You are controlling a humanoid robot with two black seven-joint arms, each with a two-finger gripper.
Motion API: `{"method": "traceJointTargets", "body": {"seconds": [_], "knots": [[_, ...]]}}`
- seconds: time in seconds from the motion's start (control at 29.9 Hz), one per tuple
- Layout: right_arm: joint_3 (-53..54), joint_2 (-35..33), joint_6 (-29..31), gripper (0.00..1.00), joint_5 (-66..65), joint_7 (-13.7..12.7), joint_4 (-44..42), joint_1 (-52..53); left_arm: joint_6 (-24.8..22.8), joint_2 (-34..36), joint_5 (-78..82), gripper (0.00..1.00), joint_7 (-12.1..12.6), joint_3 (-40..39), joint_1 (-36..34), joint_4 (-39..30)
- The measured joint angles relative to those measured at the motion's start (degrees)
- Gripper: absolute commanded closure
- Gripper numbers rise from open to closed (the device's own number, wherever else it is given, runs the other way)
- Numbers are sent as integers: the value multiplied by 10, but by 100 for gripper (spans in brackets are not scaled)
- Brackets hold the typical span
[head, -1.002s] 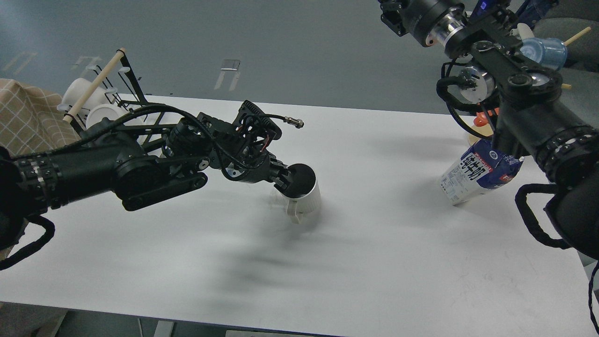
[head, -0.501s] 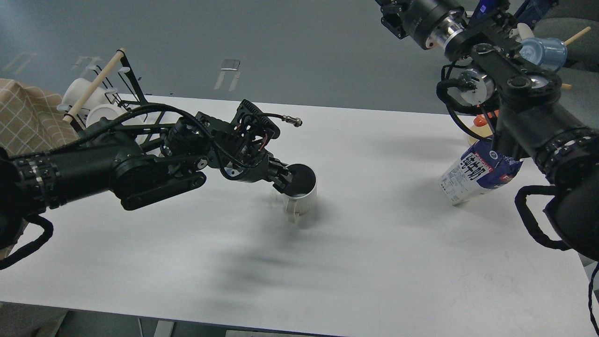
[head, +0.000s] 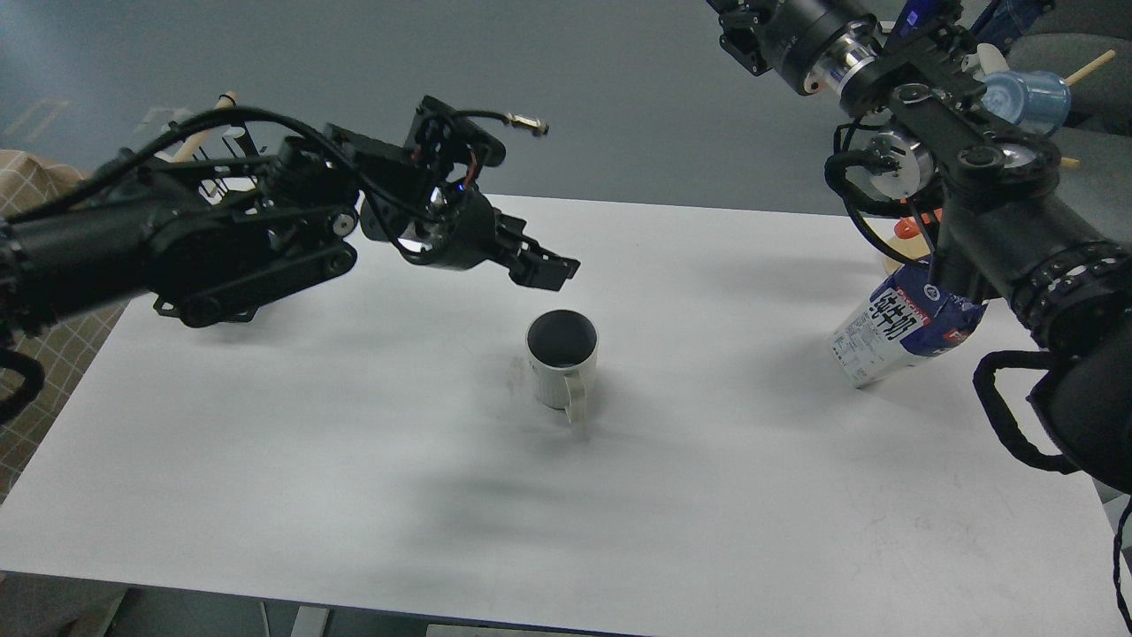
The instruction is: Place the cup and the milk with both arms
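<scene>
The cup (head: 563,363) is a cream-white mug with a dark inside. It stands upright near the middle of the white table (head: 354,460), with its handle towards me. My left gripper (head: 546,268) hovers above and just behind it, open, empty and clear of the rim. The milk (head: 898,334) is a blue and white carton leaning at the table's right side. Its top is hidden behind my right arm (head: 999,221). My right gripper's fingers do not show.
A blue cup (head: 1030,93) hangs on a wooden peg at the far right, with an orange thing (head: 911,228) below it. A wooden-rod rack (head: 199,133) is mostly hidden behind my left arm. A checked cloth (head: 44,363) lies at the left edge.
My left gripper has let go of the cup's rim and risen up and back. The cup now stands free and upright. The milk and my right arm have not moved.
</scene>
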Motion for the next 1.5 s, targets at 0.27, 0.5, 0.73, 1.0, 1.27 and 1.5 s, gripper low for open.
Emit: {"method": "traceJointTargets", "body": {"seconds": [0.27,0.5,0.73,1.0,1.27,1.5], "knots": [[-15,0,-2,0,-9,0,0,26,0,72,-216,2,11,-160,-20,7],[-141,0,-10,0,-18,0,4,77,0,109,-338,2,14,-251,63,18],[-241,-142,-11,0,-27,0,136,115,0,129,-392,2,13,-271,115,21],[-250,-421,-46,0,-155,0,436,126,0,121,-474,2,11,-279,129,38],[-252,-654,-192,0,-349,0,656,63,5,90,-553,2,12,-288,157,53],[-258,-735,-447,0,-494,0,722,-75,11,79,-558,2,9,-304,167,56]]}}
